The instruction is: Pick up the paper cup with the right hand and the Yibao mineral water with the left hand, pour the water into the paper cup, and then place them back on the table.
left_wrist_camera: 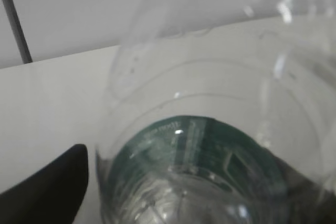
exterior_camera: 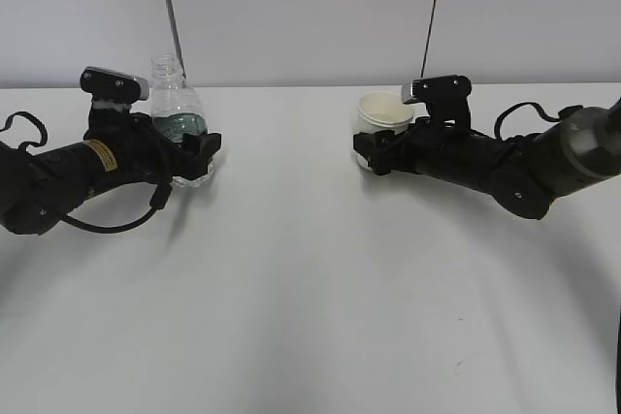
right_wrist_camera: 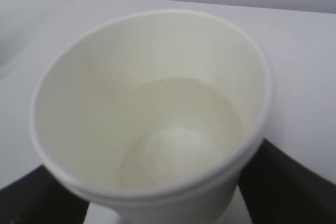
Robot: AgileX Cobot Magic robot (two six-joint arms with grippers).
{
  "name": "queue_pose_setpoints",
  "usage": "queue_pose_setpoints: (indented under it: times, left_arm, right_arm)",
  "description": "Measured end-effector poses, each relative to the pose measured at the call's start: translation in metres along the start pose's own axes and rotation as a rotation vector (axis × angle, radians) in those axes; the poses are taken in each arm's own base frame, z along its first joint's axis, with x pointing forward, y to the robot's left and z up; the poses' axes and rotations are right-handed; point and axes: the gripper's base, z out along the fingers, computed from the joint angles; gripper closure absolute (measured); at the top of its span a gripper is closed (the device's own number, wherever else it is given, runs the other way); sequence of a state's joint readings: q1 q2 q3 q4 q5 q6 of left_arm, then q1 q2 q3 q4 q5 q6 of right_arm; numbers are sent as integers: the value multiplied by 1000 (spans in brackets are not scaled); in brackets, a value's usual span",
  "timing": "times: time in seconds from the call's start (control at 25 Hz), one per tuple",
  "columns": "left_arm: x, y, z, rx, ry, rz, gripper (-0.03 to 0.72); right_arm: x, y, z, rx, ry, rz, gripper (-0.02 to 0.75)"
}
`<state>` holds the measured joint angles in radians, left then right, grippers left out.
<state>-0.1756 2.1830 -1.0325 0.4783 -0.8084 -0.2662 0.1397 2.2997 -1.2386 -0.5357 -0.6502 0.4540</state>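
At the left of the frame, the left hand (exterior_camera: 194,154) pinches the Yibao mineral water (exterior_camera: 178,118), standing on the table (exterior_camera: 310,317). At the right, the right hand (exterior_camera: 374,154) pinches the paper cup (exterior_camera: 383,115), with the water (right_wrist_camera: 184,129) inside it.

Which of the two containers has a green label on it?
The Yibao mineral water, the clear bottle in the left tool. The paper cup is plain off-white.
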Motion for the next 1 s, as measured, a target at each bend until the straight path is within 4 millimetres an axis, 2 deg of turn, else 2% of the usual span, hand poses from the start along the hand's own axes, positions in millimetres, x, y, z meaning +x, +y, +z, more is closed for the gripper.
queue_pose_setpoints:
  times: [1.0]
  left_arm:
    - [-1, 0, 0, 5, -6, 3, 113]
  right_arm:
    - [0, 0, 0, -4, 4, 1, 139]
